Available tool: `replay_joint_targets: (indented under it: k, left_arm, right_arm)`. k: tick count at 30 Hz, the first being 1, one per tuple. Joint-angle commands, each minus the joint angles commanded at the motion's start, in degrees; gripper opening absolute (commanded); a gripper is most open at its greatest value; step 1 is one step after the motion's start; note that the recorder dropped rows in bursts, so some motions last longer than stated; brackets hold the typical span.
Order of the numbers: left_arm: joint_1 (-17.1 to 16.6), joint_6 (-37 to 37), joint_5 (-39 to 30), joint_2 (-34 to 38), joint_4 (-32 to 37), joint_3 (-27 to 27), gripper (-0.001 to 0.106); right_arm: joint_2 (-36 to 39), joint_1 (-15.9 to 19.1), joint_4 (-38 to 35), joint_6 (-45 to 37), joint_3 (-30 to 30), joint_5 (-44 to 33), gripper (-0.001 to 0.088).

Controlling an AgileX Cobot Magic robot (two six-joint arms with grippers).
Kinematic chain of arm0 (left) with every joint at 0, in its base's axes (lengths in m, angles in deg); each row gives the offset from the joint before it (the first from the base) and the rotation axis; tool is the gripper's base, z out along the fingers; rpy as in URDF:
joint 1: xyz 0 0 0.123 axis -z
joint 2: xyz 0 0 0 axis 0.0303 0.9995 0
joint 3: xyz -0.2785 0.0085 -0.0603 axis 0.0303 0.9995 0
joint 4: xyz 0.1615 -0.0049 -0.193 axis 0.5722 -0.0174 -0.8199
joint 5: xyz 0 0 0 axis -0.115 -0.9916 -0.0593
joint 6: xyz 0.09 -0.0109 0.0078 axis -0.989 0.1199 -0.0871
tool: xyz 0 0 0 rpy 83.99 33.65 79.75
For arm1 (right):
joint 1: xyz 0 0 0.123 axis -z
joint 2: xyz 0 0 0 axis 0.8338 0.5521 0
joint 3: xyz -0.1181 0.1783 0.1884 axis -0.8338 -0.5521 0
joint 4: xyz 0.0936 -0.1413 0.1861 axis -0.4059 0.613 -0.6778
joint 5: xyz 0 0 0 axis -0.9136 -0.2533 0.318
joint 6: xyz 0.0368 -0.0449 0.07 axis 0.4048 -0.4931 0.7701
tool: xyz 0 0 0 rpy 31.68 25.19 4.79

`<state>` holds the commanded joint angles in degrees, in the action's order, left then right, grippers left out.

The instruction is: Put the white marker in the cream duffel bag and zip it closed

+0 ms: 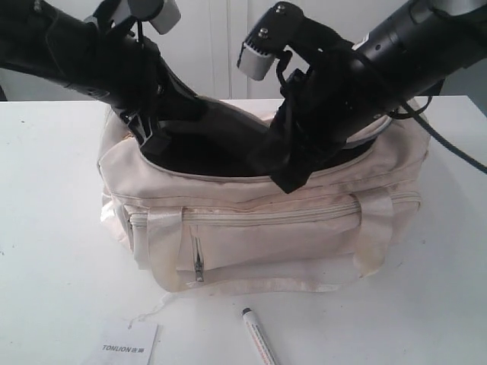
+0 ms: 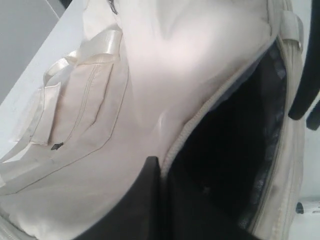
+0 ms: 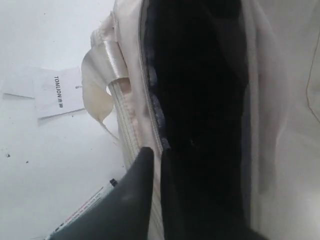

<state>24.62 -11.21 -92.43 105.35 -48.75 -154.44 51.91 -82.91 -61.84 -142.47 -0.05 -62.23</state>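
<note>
- A flat white paper tag point(image 1: 125, 347) printed TONLION lies at the near left of the white table point(image 1: 53, 228), in front of the bag and apart from it.
- The left gripper point(image 1: 148, 138) is at the left end of the bag's open top. Its wrist view shows one black finger point(image 2: 142, 200) against the outside of the zipper edge. The other is dim against the dark lining, and the jaws are shut.
- The large, soft cream fabric duffel bag point(image 1: 266, 228) sits mid-table, with its curved top zipper open and its dark lining showing.
- The slim white marker point(image 1: 257, 334), with a dark tip and reddish print, lies on the table just in front of the bag. It is outside the bag and neither gripper touches it.
- The right gripper point(image 1: 293, 179) is at the bag's front rim, right of the middle. One dark finger point(image 3: 132, 205) lies outside the rim and the second is against the dark opening, and the jaws are almost shut.
</note>
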Motion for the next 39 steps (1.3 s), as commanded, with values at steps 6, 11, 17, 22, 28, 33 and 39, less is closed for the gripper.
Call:
replay_joint_targets:
  k: [6, 11, 17, 22, 28, 33, 39]
  left_arm:
    - [0.0, 1.5, -1.0, 0.0, 0.0, -0.3, 0.0]
    - [0.0, 1.5, -0.6, 0.0, 0.0, -0.3, 0.0]
    - [0.0, 1.5, -0.4, 0.0, 0.0, -0.3, 0.0]
    - [0.0, 1.5, -0.4, 0.0, 0.0, -0.3, 0.0]
    - [0.0, 1.5, -0.4, 0.0, 0.0, -0.3, 0.0]
    - [0.0, 1.5, -0.4, 0.0, 0.0, -0.3, 0.0]
    - [0.0, 2.6, -0.3, 0.0, 0.0, -0.3, 0.0]
  right_arm:
    - [0.1, -0.5, 0.0, -9.2, -0.1, -0.6, 0.0354]
    - [0.4, -0.5, -0.3, -13.6, -2.2, -0.3, 0.0466]
    - [2.9, -0.5, -2.5, -14.0, -3.7, 2.0, 0.0468]
    - [5.0, -0.5, -8.3, -16.4, -3.7, 4.0, 0.0468]
    - [7.1, -0.5, -12.1, -19.4, -3.8, 4.1, 0.0441]
    - [8.3, -0.5, -12.1, -19.4, -3.8, 4.0, 0.0273]
    - [8.3, -0.5, -12.2, -18.6, -3.8, 3.8, 0.0]
